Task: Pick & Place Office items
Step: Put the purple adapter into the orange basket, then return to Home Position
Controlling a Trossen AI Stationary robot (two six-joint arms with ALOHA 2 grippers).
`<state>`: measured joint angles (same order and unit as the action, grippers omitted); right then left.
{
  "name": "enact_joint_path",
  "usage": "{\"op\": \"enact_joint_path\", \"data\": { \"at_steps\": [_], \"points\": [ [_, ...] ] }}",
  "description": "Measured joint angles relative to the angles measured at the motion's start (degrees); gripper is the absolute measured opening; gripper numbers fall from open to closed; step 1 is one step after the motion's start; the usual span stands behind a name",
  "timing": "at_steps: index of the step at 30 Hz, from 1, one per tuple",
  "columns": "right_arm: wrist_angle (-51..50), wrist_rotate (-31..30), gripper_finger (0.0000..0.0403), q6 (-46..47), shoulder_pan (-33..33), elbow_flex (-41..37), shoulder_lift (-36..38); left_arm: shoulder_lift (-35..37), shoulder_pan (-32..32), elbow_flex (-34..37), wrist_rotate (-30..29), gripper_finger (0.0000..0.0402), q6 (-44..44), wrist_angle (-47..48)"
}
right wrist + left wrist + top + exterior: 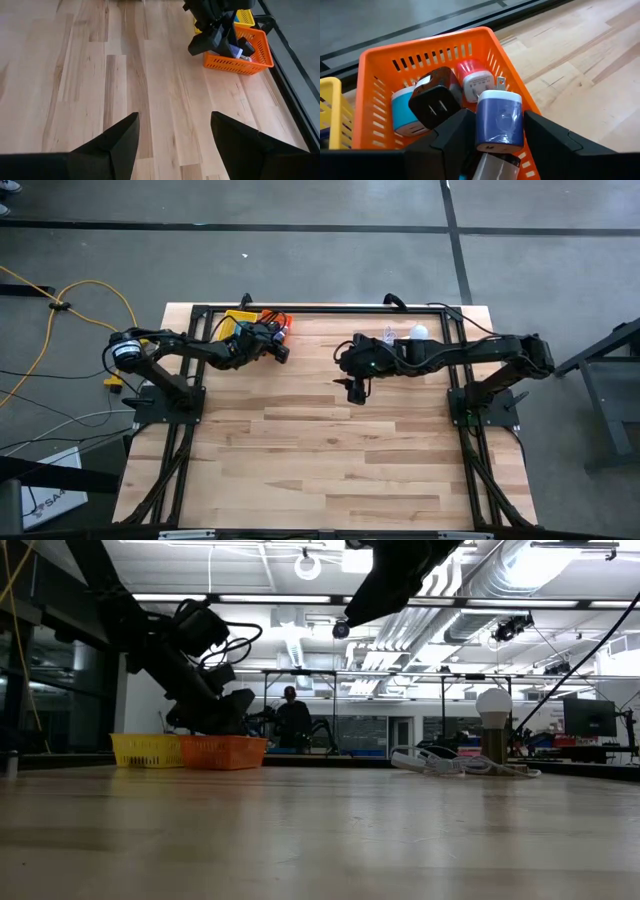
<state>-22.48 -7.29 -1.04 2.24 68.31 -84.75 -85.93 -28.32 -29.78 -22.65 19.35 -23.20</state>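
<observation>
My left gripper hangs low over the orange basket at the table's far left. Its fingers stand on either side of a dark-blue plug-shaped item, with no gap showing on each side. That item is held between the fingers, above the other pieces in the basket: a black one, a red-and-white one and a light-blue one. My right gripper is open and holds nothing, high above bare wood near the table's middle.
A yellow basket stands right beside the orange basket, toward the table's left edge. A white light bulb and a white cable sit at the far right. The dark frame rail runs along the far edge.
</observation>
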Motion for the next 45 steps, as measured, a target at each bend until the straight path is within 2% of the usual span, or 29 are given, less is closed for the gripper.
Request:
{"op": "enact_joint_path", "data": {
  "at_steps": [6,10,21,30,40,45],
  "points": [
    [-0.01,0.0,0.0232,0.0,0.0,0.0,0.0,0.02,0.0,0.0,0.04,0.0188,-0.1,0.0],
    [-0.02,0.0,0.0232,0.0,0.0,0.0,0.0,0.95,0.0,0.0,1.12,0.0188,-3.11,0.11],
    [-0.02,0.0,0.0232,0.0,0.0,0.0,0.0,9.25,0.02,-0.04,2.61,0.0189,-7.55,0.02],
    [0.3,-0.02,0.0232,-0.1,0.0,0.0,0.0,13.87,0.27,-0.04,10.87,0.0189,-7.96,0.05],
    [0.97,-0.12,0.0232,-1.76,0.32,0.0,0.0,14.75,4.27,-0.04,11.89,0.0189,-9.14,0.03],
    [3.46,1.59,0.0232,1.09,2.22,0.0,0.04,14.75,6.21,-0.04,11.94,0.0189,-8.39,0.02]
  ]
}}
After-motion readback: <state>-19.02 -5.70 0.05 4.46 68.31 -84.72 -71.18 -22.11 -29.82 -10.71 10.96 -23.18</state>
